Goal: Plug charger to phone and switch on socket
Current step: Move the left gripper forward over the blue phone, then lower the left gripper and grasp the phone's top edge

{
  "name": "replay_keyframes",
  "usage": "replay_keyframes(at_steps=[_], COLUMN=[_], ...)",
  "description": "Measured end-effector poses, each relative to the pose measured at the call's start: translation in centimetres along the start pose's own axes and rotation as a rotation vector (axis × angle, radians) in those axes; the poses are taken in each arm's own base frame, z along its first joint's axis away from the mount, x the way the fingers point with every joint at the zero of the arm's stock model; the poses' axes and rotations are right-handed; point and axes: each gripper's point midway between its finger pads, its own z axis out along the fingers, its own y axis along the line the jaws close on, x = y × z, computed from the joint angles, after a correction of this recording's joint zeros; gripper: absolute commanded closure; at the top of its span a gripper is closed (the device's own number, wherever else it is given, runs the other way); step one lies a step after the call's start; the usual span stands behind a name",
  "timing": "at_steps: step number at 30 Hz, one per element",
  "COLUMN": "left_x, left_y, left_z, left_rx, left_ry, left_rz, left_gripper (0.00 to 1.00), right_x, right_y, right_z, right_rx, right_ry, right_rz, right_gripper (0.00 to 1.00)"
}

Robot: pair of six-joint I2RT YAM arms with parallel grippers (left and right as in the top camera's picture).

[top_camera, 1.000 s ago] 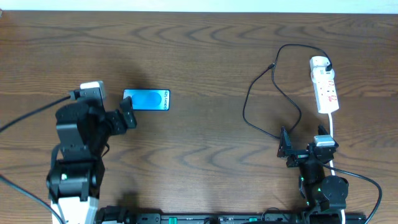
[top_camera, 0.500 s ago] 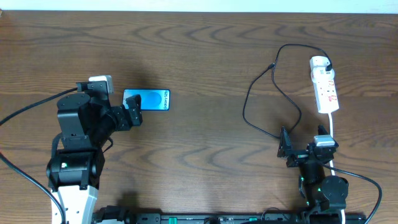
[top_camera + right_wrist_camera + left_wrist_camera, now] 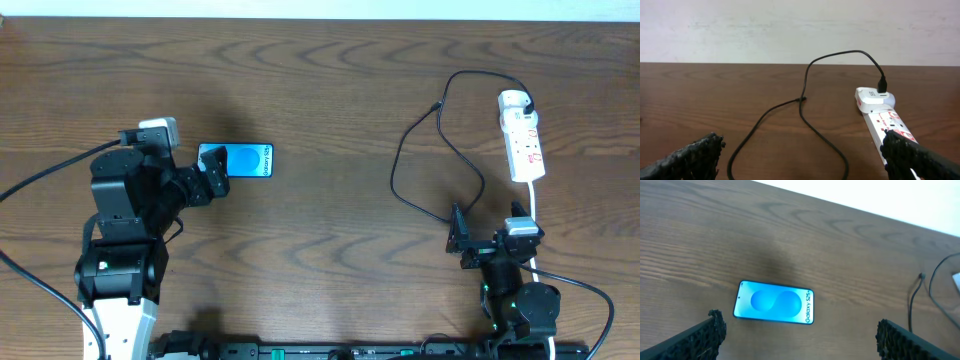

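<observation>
The phone lies flat at the left of the table, cyan screen up; it also shows in the left wrist view. My left gripper is open and empty high above the table, its fingers apart. The black charger cable loops across the right side, its connector tip lying loose. The cable leads from a white adapter plugged into the socket strip. My right gripper is open and empty near the cable loop, below the strip.
The strip's thick white cord runs down past the right arm towards the front edge. A pale wall stands behind the table's far edge. Bare wooden tabletop lies between the phone and the cable.
My left gripper has moved up and to the right, closer to the phone's left end. The right arm, cable and phone have not moved.
</observation>
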Motion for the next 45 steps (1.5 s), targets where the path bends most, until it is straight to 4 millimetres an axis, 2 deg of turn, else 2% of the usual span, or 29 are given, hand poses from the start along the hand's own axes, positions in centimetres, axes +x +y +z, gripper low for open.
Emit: replay_keyframes(at_steps=[5,8,11,15,23,28,33,37,42,45], left_x=[-0.2,-1.4,-3.5,-4.3,-2.6,-1.2,-0.2,-0.7,-0.1,0.8], left_y=[-0.1,-0.4,-1.0,-1.6,-3.9,-4.7,-4.1,-3.6,-2.9,-1.6], left_z=[-0.1,-0.4,-0.8,-0.5,2.5,5.6,8.7,10.5,11.5,12.2], left_rx=[0.001,0.007,0.017,-0.003,-0.13,-0.219,-0.344,-0.429,-0.486,-0.538], left_ry=[-0.005,-0.026,-0.059,-0.038,0.08,0.127,0.185,0.208,0.23,0.246], left_rz=[-0.066,-0.097,-0.127,-0.142,-0.121,-0.158,-0.208,-0.237,-0.282,-0.348], left_gripper=[0.02,0.02,0.02,0.02,0.02,0.02,0.02,0.02,0.02,0.02], right_x=[0.0,0.0,0.0,0.0,0.0,0.0,0.0,0.0,0.0,0.0], right_y=[0.0,0.0,0.0,0.0,0.0,0.0,0.0,0.0,0.0,0.0], right_z=[0.0,0.0,0.0,0.0,0.0,0.0,0.0,0.0,0.0,0.0], right_rx=[0.0,0.0,0.0,0.0,0.0,0.002,0.002,0.003,0.003,0.003], right_ry=[0.0,0.0,0.0,0.0,0.0,0.0,0.0,0.0,0.0,0.0], right_rz=[0.0,0.0,0.0,0.0,0.0,0.0,0.0,0.0,0.0,0.0], right_gripper=[0.01,0.01,0.01,0.01,0.01,0.01,0.01,0.01,0.01,0.01])
